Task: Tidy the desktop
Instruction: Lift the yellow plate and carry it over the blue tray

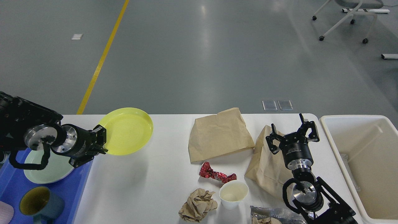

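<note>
From the head view, the desktop is a smooth white slab with rounded corners, spanning nearly the full width of the lower frame above a glossy grey floor.

The left gripper has its fingers clamped on the near-left rim of a yellow plate, a round, shallow, translucent plastic dish held tilted above the desktop's far-left part, with its shadow on the white surface below. Beneath the left arm sits a blue tray of smooth plastic at the left edge, holding a pale green plate and a dull blue mug with a mustard-yellow inside.

At centre lies a flat brown paper bag, creased and matte. A second paper bag lies to its right, partly under the right gripper, whose black fingers stand spread apart with nothing between them, poised over that bag. In front of the bags lie a shiny red foil wrapper, twisted at both ends, a white paper cup standing upright, and a crumpled ball of brown paper. A silvery foil packet lies at the near edge. A cream rectangular bin with smooth walls stands just beside the desktop's right end.
</note>
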Tool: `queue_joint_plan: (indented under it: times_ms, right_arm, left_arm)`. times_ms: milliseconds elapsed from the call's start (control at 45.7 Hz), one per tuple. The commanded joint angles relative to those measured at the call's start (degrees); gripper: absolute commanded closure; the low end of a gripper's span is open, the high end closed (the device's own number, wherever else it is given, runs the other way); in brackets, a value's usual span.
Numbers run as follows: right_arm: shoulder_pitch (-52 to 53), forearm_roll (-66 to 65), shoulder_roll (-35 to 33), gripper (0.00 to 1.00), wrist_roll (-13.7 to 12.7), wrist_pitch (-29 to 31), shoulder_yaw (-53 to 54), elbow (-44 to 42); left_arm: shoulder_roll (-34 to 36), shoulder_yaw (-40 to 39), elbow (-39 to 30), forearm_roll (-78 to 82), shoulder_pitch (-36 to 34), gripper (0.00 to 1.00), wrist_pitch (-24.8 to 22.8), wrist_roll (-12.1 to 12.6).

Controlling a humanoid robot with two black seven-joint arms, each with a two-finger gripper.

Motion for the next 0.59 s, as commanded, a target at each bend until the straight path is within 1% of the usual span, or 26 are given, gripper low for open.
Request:
queue_joint_plan:
  times_ms: [0,87,219,284,415,569]
  right_arm:
    - [0.0,0.0,0.0,0.0,0.0,0.0,0.0,0.0]
    - [0.1,0.0,0.0,0.0,-0.1,0.0,0.0,0.0]
    - [0.1,0.0,0.0,0.0,0.0,0.0,0.0,-0.1]
    - [0.1,0.0,0.0,0.0,0.0,0.0,0.0,-0.1]
    - [0.0,0.0,0.0,0.0,0.0,0.0,0.0,0.0]
    - [0.0,0.0,0.0,0.0,0.0,0.0,0.0,0.0]
  left_arm:
    - [0.0,6.1,-6.0,1.0,-9.4,1.0,-1.6,-0.6]
    - [0.1,8.7,-9.8,1.3,-16.0,1.0,-4.0,-0.1]
    - [-1.2,13.9,-12.6,4.6,-25.5,1.0,-10.7,0.1]
    - [-1.1,15.0,-13.7,7.6,-29.5,1.0,-13.2,0.4]
    - [-0.4,16.1,-14.7,15.6,-34.7,1.0,-16.8,2.1]
    - [1.0,16.9,-14.7,20.8,-37.0,1.0,-20.2,2.4]
